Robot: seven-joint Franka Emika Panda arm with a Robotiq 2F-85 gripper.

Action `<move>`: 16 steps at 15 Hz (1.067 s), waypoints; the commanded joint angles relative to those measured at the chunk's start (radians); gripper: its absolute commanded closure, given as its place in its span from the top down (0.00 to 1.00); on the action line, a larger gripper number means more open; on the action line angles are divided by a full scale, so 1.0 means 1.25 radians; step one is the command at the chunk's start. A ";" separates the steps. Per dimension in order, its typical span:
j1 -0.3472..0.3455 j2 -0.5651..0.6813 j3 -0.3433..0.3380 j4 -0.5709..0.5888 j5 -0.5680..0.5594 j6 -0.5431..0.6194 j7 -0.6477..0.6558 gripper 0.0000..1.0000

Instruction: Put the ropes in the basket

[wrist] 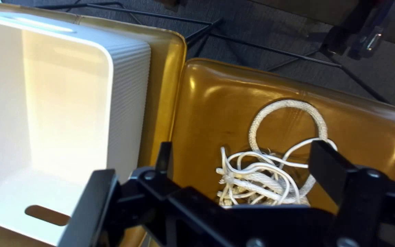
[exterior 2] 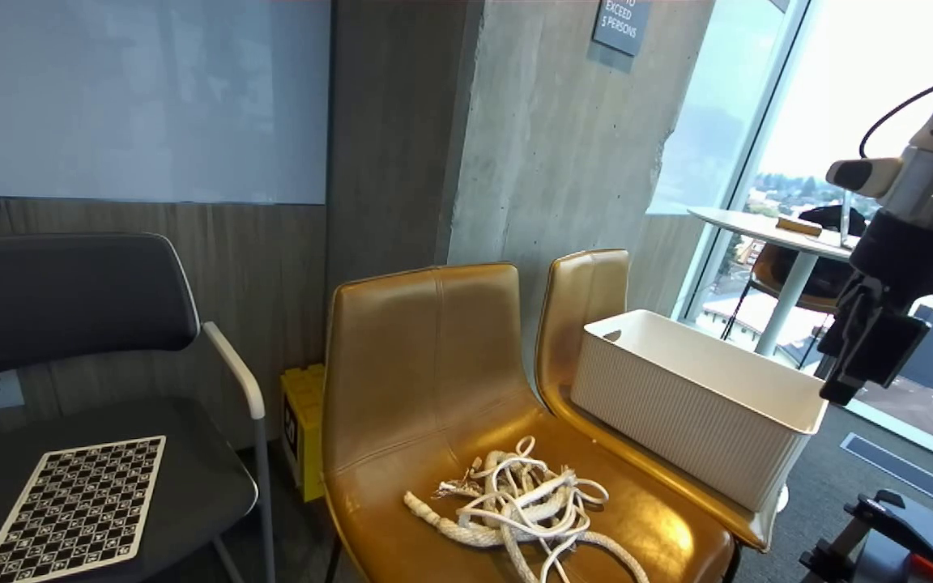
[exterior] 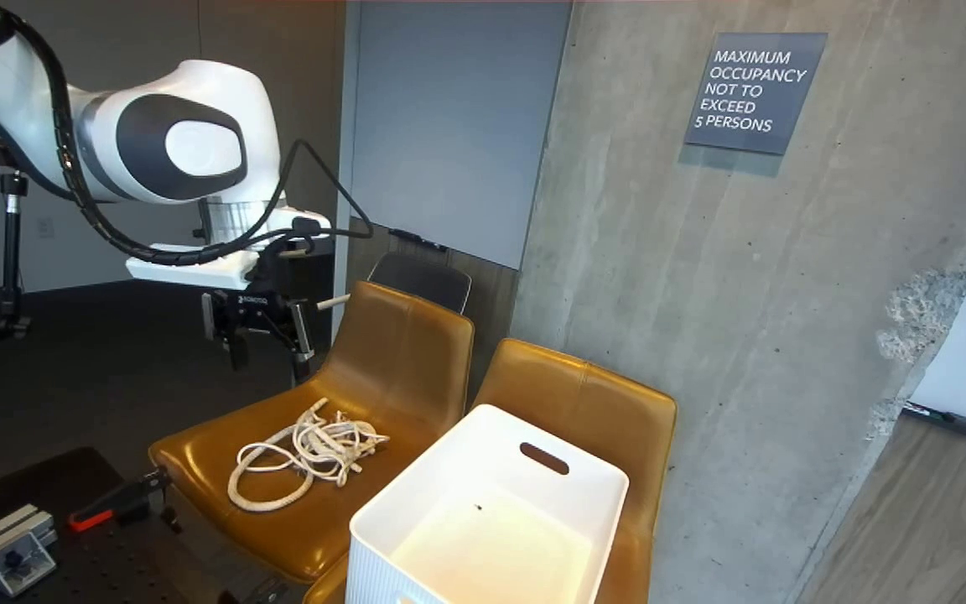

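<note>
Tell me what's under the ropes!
The cream ropes lie on the brown leather-look chair seat, which shows between their loops. Whatever their thickest tangle covers can't be seen.

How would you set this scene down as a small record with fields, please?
To move: ropes, cream, thick and thin, loosely tangled
Location: seat of a brown chair
Destination: white basket on the adjacent chair, no rope visible inside
Grasp: gripper open, nothing held, raised clear of the ropes
Status: ropes not yet in the basket
Nearby: dark chair with a patterned board on its seat; yellow box
Notice: sign limiting occupancy to five persons
</note>
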 commanded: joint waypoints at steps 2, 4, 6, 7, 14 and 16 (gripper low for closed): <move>0.056 0.182 0.094 0.140 -0.067 0.031 0.125 1.00; 0.069 0.278 0.098 0.234 -0.134 0.022 0.169 1.00; 0.083 0.366 0.068 0.331 -0.181 0.008 0.176 1.00; 0.085 0.406 0.052 0.378 -0.186 0.001 0.165 1.00; 0.094 0.705 -0.018 0.635 -0.114 -0.017 0.089 1.00; 0.094 0.769 -0.019 0.666 -0.095 -0.025 0.076 1.00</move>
